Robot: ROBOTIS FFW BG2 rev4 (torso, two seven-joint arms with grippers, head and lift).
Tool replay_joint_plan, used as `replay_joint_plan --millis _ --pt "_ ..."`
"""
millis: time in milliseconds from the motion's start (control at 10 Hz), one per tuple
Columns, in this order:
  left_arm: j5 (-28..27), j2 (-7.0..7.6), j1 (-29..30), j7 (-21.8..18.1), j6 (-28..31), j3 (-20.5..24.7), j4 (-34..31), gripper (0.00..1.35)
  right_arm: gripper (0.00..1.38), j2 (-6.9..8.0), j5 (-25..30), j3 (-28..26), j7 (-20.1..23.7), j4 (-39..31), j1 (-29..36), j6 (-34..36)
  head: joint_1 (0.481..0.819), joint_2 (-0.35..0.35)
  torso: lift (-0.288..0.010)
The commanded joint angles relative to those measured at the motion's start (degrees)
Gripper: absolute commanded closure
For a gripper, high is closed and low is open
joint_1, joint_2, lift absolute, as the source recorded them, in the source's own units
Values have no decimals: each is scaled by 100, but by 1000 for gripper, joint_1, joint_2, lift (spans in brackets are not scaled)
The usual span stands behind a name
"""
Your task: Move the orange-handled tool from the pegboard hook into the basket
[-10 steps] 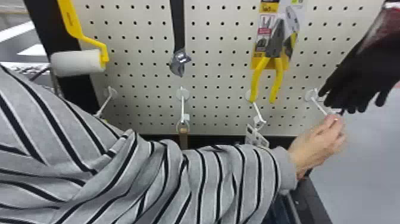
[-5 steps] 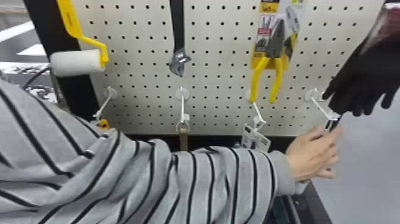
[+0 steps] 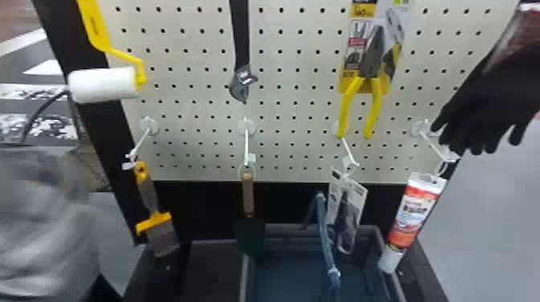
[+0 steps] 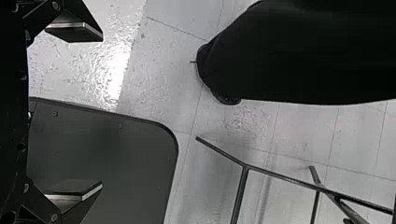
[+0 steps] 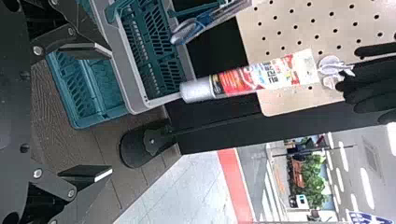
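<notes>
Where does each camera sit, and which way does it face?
Head view: on the head, forward and down, at the pegboard, orange-handled tool and basket.
Left wrist view: on the left wrist, towards the floor; open left gripper in frame.
Right wrist view: on the right wrist, towards basket and pegboard; open right gripper in frame.
Head and right wrist views share pegboard, basket and tube.

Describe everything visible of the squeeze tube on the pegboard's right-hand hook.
The squeeze tube looks plastic: flat white end, printed red-orange and white body, dark band, white cap on. It hangs cap down, leaning, by a small loop from the white hook. Whether its cap touches the basket, I can't tell.
</notes>
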Motion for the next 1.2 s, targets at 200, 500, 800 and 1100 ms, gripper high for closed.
replay_joint_plan --millis 200,500,800,1100 --pt "-74 -21 10 10 49 34 -59 185 395 -23 132 1 0 -52 -1 -17 549 0 -100" --pt "-109 -47 -27 10 49 51 -59 186 395 -93 132 1 0 -38 -37 -26 549 0 -100" --pt "-74 -82 -163 -34 -83 104 -59 190 395 -120 132 1 0 -10 -87 53 549 0 -100" --pt "-434 -3 -507 -571 -303 201 -425 206 394 -181 70 1 0 -24 -136 123 549 0 -100"
